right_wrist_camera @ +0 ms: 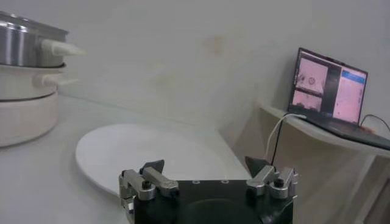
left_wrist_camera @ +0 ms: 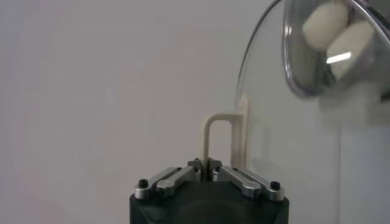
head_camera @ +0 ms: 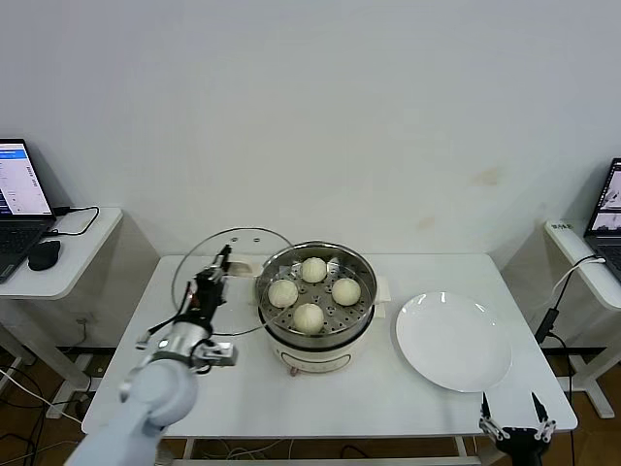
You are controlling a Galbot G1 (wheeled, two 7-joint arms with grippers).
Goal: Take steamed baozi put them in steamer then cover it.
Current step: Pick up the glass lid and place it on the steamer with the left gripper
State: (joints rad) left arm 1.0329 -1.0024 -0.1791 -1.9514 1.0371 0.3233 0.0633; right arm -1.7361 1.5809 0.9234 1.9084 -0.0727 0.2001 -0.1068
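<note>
Here, left end effector [head_camera: 215, 275] clamping cover [head_camera: 199, 267] handle, beside steamer [head_camera: 315, 301]

Light is bright, even and diffuse, giving only soft, faint shadows on the surface [head_camera: 388, 398] beneath the steamer [head_camera: 315, 291] and the plate [head_camera: 453, 342]. The plate carries a small glare spot at its far rim. In the left wrist view the cover [left_wrist_camera: 292, 140] and the buns [left_wrist_camera: 332, 30] seen through it are blurred. The right wrist view is hazy, the laptop [right_wrist_camera: 332, 91] soft.
</note>
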